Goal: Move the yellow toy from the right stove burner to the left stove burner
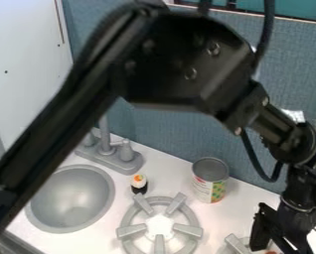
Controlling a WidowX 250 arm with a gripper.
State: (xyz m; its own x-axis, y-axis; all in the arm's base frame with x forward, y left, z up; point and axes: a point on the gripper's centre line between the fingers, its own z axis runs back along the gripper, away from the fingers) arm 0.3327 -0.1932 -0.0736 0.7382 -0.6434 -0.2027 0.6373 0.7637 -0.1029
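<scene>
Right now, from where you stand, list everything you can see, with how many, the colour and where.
orange-red thing: one, mostly hidden, bottom edge by the gripper
burner grates: two, grey, bottom centre and lower right
can: one, silvery with a printed label, behind and between the grates
sushi-like piece: one, white and black, orange on top, between sink and can
sink: one, grey, lower left
faucet: one, grey, behind the sink
counter: one, white, under these
divider: one, blue-grey, behind the counter
wall panel: one, white, upper left
teal items: count unclear, top right
arm: one, black, across the view
gripper: one, black, lower right
</scene>
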